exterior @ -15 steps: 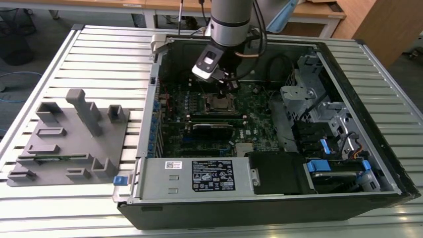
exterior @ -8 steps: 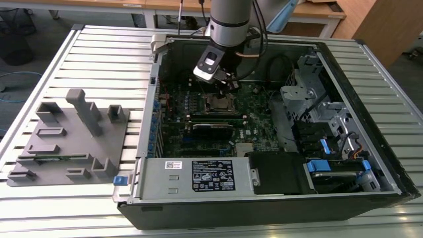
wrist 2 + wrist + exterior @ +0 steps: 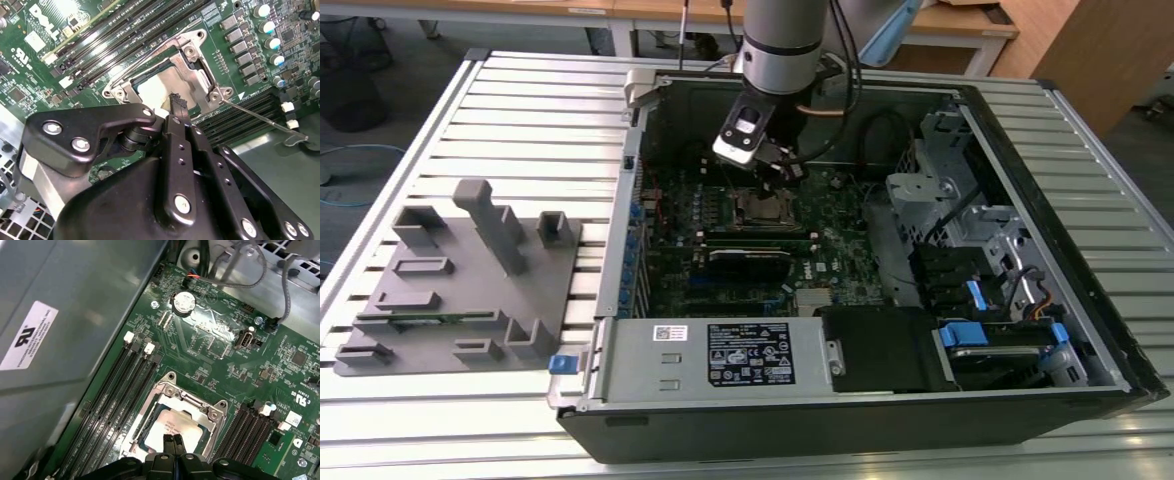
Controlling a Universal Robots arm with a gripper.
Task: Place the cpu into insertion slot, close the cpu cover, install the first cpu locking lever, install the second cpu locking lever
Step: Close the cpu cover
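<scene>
One gripper (image 3: pixel 173 439), fingers pinched together with nothing between, tip just over the edge of cpu (image 3: pixel 169 426); cpu cover (image 3: pixel 195 401) lies flat around it.

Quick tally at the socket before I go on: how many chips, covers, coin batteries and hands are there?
cpu: 1
cpu cover: 1
coin battery: 1
hand: 1
Total: 4
</scene>
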